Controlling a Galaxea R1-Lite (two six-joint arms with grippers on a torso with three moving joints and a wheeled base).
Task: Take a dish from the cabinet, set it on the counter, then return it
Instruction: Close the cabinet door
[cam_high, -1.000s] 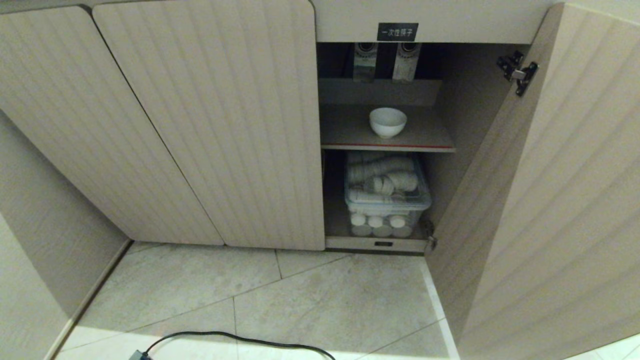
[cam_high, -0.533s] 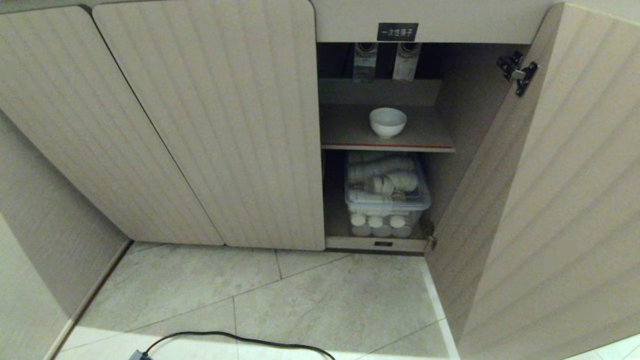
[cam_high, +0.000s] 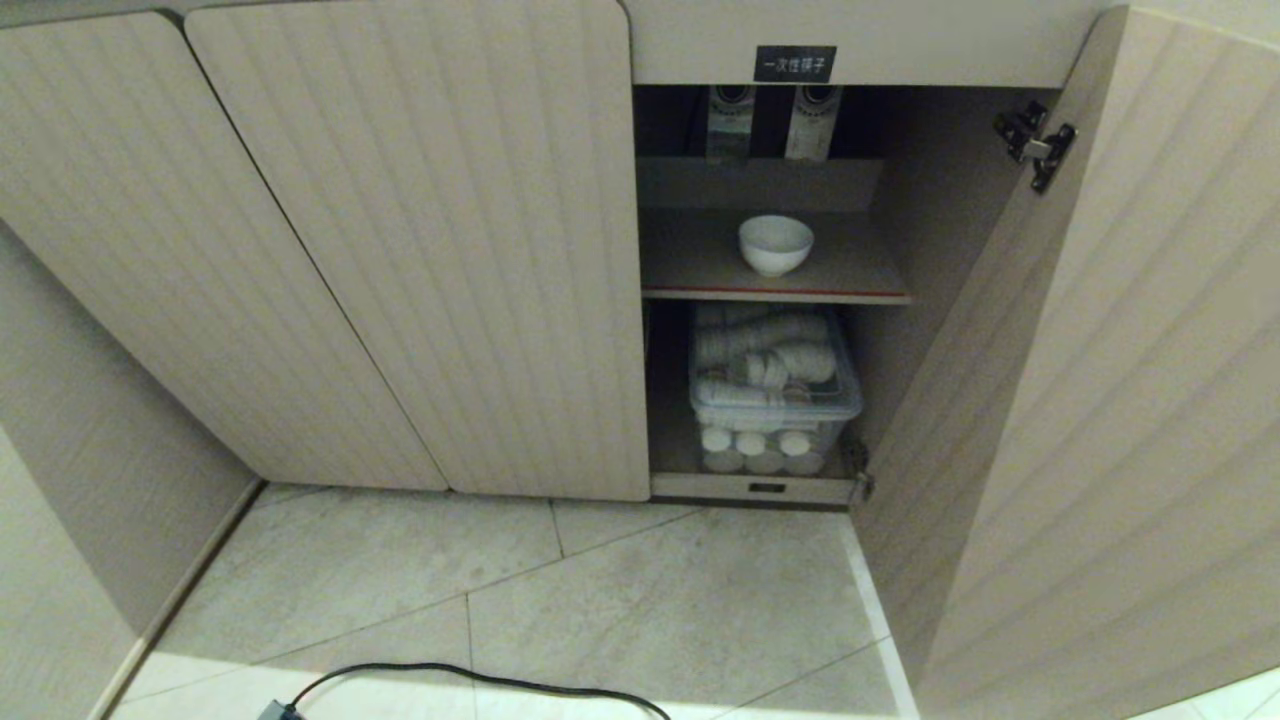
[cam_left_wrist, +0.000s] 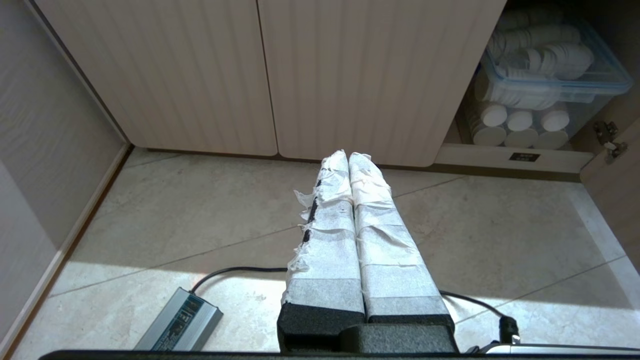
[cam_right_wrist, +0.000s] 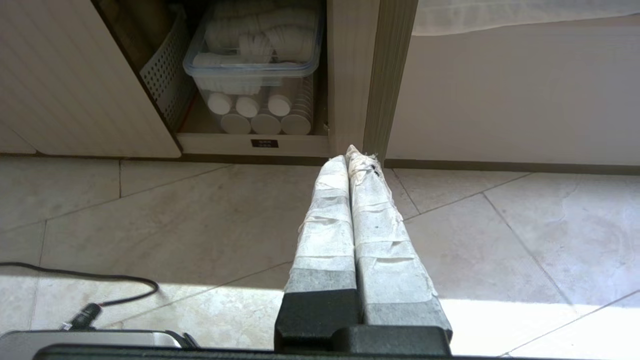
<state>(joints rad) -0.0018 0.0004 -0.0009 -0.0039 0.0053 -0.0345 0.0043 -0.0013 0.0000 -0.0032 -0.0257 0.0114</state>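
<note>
The low beige cabinet with ribbed wood-grain doors (cam_high: 420, 250) stands with its right-hand door (cam_high: 1100, 400) swung wide. Its red-edged upper shelf (cam_high: 700, 265) carries the small plain white round ceramic bowl (cam_high: 775, 244), upright on its narrow foot, alone and toward the middle. Below it sits a clear plastic lidded box of white paper cups (cam_high: 775, 385).

The bowl is likely light but rigid, glazed, slippery and chippable. The rim looks the best place to pinch, one finger inside and one outside, though its wall thickness is hard to judge from here.

Neither arm has reached for it. The left gripper (cam_left_wrist: 348, 156) hangs low over the tiled floor (cam_left_wrist: 200, 220) before the closed doors, its tape-wrapped fingers pressed together and empty. The right gripper (cam_right_wrist: 350, 156) hangs likewise, fingers together on nothing, near the open door's foot.
</note>
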